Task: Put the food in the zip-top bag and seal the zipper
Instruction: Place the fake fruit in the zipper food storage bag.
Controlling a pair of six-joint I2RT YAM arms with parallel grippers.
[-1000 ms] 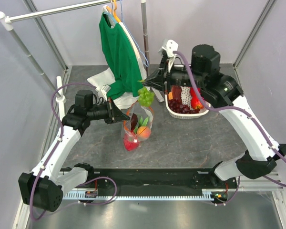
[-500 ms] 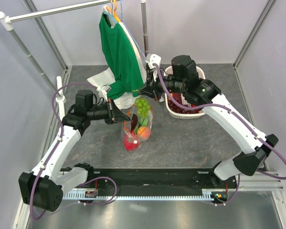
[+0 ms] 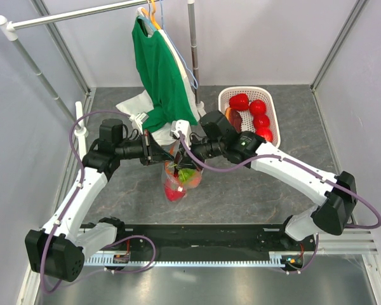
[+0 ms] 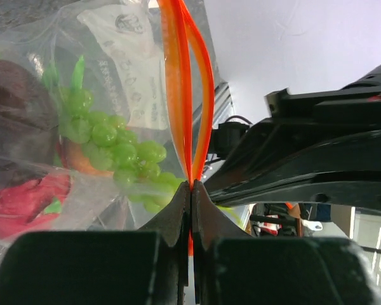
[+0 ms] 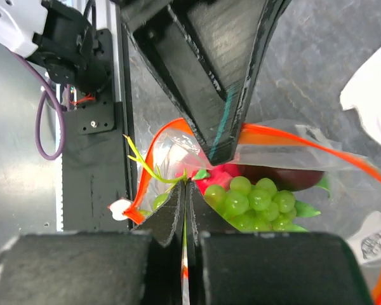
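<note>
While tight on the zipper (image 4: pixel 189 95) — left fingers (image 4: pixel 184 202).

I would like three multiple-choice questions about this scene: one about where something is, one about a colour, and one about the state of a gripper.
1. Where is the grape bunch?
A) in the white basket
B) inside the zip-top bag
C) on the table beside the bag

2. What colour is the zipper?
A) orange-red
B) blue
C) black

3. How is the left gripper?
A) open over the basket
B) open on the table
C) shut on the zipper

Answers: 1 B, the grapes show through the clear plastic. 2 A, the strip is orange-red in both wrist views. 3 C, its jaws meet with the strip pinched between them.
</note>
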